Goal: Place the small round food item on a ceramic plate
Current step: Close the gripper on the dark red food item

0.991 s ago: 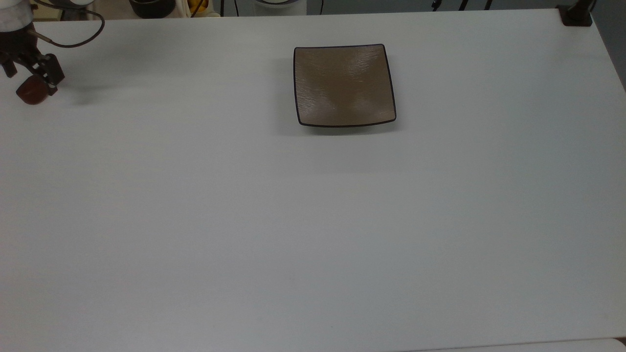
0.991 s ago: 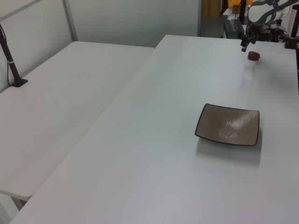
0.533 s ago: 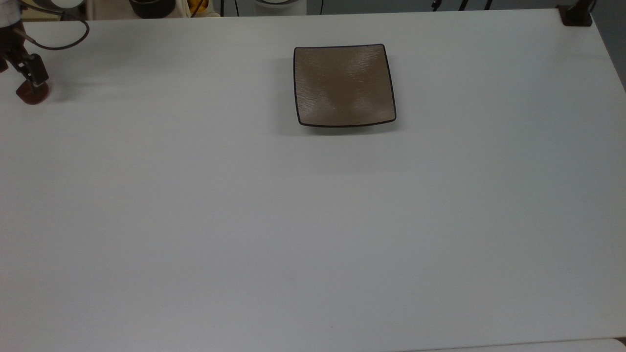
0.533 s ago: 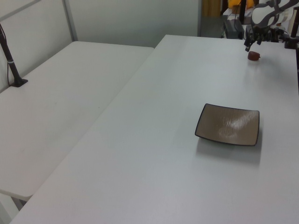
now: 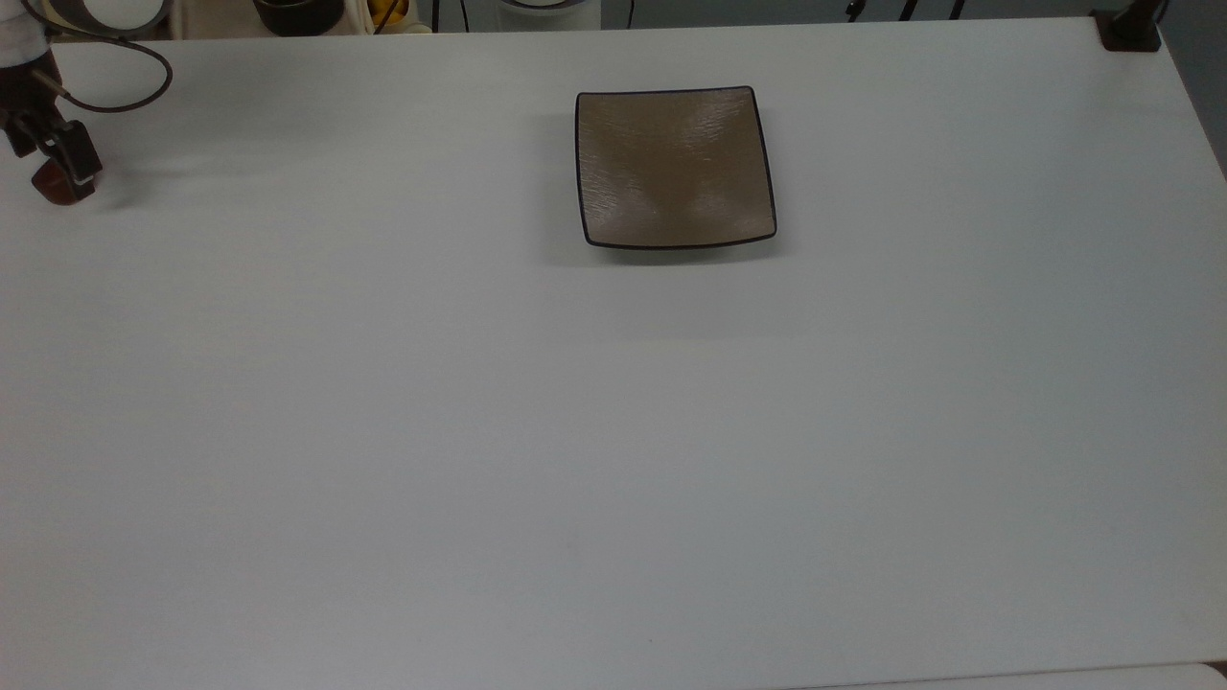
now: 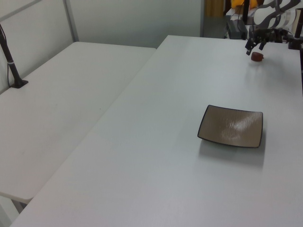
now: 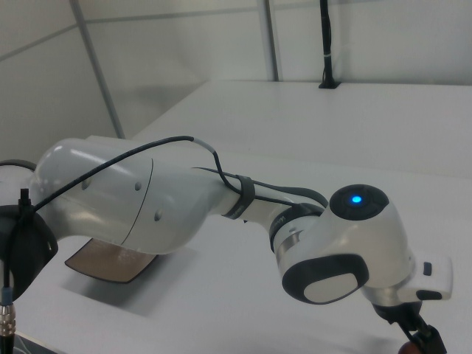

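In the right view, the arm (image 7: 184, 206) hides part of the ceramic plate (image 7: 103, 264). Below the arm, the small round food item (image 7: 410, 348) is cut off and not gripped.

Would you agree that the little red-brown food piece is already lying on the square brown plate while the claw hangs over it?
Not quite: the food piece sits on the white table, far toward the top view's left of the plate, which is bare. The claw does hang over the piece.

No text, label, brand, number or sign can be read anywhere here.
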{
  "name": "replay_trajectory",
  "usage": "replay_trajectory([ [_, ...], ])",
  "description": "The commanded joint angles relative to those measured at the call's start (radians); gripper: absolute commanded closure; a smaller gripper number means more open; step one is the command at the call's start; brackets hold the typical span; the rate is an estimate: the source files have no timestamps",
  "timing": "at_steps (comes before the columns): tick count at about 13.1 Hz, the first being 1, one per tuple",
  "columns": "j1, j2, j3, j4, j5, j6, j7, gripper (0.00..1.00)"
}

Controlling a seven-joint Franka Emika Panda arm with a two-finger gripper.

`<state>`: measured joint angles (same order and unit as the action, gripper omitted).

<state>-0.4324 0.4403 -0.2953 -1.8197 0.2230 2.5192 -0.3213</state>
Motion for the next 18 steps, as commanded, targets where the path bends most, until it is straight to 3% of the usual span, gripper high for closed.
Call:
replay_trajectory([
  [1,0.007,0.040,-0.008,0.003,0.015,0.082,0.016,0.00],
  [2,0.007,0.041,-0.008,0.003,0.015,0.084,0.010,0.01],
  [3,0.006,0.044,-0.008,0.003,0.015,0.084,0.008,0.35],
  [4,0.006,0.044,-0.008,0.003,0.015,0.084,0.007,0.60],
  [5,0.006,0.044,-0.008,0.000,0.013,0.086,0.001,0.70],
  [8,0.003,0.043,-0.010,-0.001,0.013,0.081,-0.044,0.78],
  [9,0.001,0.043,-0.013,-0.001,0.013,0.078,-0.067,0.87],
  [11,0.001,0.041,-0.016,-0.001,0.013,0.075,-0.091,0.94],
  [13,0.001,0.032,-0.016,0.000,0.013,0.061,-0.104,0.94],
  [18,0.047,-0.069,-0.008,0.006,0.018,-0.150,-0.085,0.94],
])
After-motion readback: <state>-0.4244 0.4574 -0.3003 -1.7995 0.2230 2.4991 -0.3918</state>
